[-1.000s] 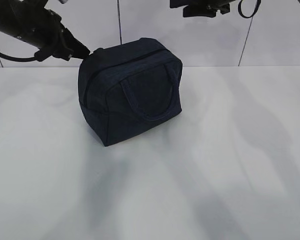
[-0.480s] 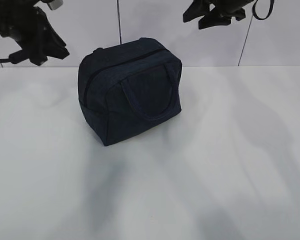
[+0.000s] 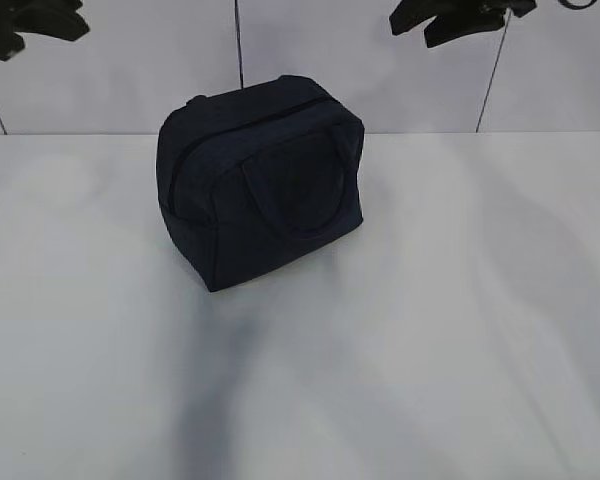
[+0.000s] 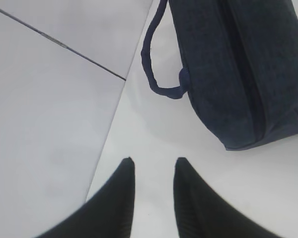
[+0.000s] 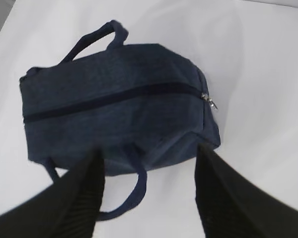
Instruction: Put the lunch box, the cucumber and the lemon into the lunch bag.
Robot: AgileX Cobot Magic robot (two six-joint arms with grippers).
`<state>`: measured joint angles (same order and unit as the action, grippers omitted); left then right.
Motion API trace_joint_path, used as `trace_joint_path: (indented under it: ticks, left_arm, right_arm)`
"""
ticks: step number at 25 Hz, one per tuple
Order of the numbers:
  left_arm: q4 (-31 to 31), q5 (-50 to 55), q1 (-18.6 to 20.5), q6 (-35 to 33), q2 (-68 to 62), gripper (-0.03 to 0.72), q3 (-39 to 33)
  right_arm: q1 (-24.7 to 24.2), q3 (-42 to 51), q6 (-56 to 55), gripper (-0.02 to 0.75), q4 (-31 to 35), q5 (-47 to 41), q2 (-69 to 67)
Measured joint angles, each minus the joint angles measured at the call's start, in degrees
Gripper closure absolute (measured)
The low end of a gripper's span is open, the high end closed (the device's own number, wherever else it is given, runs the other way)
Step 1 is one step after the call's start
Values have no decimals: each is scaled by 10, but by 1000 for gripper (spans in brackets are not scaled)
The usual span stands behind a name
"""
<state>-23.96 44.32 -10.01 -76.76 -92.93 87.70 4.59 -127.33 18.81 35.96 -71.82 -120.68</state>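
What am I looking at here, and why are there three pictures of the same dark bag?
This is a two-armed robot filmed by three cameras at once. One camera looks across the white table at a boxy dark navy fabric lunch bag, zipped shut. The other two sit on the arms' wrists, looking down past each end effector's black fingers. The left end effector hangs beside the bag, holding nothing. The right end effector hangs above it, open and empty, with the silver zipper pull in sight. Nothing else lies on the table.
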Motion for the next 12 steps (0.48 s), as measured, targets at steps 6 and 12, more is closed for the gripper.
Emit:
trace_joint_path:
  ticks: [6,12]
  left_arm:
    - [46,61,0,1,75,487,0]
    - [88,140,0,74,138,485,0]
  right_arm:
    - [0,118,78,305,-7,0,113]
    - [0,148,135,305,-23,0,209]
